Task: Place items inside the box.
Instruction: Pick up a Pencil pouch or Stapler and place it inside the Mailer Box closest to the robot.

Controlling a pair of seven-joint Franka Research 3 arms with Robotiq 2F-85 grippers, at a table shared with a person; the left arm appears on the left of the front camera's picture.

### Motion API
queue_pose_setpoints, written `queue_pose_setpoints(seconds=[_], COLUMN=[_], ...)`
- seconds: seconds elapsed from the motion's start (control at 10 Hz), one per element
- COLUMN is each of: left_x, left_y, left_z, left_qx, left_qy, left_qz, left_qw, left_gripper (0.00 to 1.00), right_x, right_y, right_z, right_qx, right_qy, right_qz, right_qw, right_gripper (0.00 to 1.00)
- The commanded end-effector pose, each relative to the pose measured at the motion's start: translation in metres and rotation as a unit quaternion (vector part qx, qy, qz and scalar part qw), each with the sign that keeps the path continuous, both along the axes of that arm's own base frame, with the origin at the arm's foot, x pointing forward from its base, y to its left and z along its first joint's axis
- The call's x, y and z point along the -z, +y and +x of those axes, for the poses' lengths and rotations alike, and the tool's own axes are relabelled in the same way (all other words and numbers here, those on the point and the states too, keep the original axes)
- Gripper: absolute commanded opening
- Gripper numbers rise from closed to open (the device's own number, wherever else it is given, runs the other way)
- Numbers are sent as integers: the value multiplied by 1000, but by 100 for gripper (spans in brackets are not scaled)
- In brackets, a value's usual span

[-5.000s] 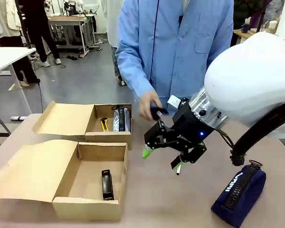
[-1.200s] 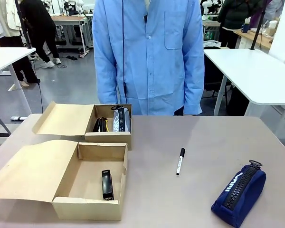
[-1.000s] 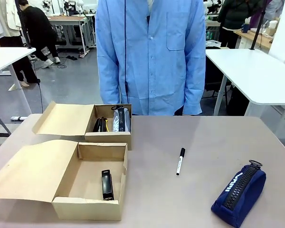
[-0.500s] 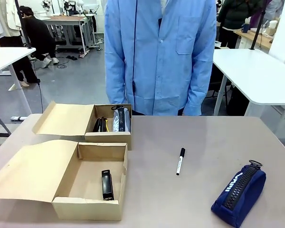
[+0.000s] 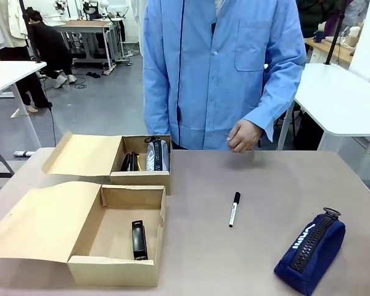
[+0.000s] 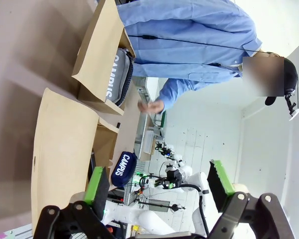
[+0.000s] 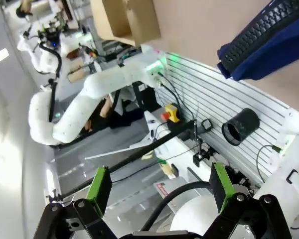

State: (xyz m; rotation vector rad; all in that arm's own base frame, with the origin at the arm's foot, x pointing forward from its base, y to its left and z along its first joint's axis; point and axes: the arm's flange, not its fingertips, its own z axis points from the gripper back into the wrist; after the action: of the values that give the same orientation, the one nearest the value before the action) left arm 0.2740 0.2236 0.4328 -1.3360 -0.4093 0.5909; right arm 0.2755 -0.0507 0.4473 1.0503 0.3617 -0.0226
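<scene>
Black marker pen with a white band [image 5: 234, 209] and navy zip pouch [image 5: 309, 250] are laid on the desk [image 5: 265, 179], outside the larger brown cardboard box [image 5: 114, 268], whose flap [image 5: 43, 222] is folded back to receive them. Left pincer [image 6: 158, 181] and right pincer [image 7: 160, 183] are seen released, empty.

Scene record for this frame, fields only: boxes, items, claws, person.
big box: flap open, one stapler inside
small box: behind big box, open, grey pouch inside
marker: lying on table, outside both boxes
navy pouch: on table, near right, outside both boxes
hand: above far table edge, apart from marker
left claw: open, empty
right claw: open, empty
left to do: marker, navy pouch
</scene>
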Motion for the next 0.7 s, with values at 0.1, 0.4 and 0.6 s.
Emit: queue_pose_setpoints(seconds=[0.1,0.4,0.6], left_x=[-1,-1,-1], left_y=[1,1,1], left_z=[-3,-3,-3], left_qx=[5,5,5], left_qy=[-9,-9,-9], left_qz=[2,2,2], left_qw=[1000,1000,1000], left_gripper=[100,100,100], right_x=[-4,3,-4], right_y=[19,73,70], right_z=[16,67,69], right_qx=[-161,-325,-506], right_qy=[-52,-368,-352], right_qz=[-34,-243,-110], right_qw=[985,837,780], right_gripper=[100,100,100])
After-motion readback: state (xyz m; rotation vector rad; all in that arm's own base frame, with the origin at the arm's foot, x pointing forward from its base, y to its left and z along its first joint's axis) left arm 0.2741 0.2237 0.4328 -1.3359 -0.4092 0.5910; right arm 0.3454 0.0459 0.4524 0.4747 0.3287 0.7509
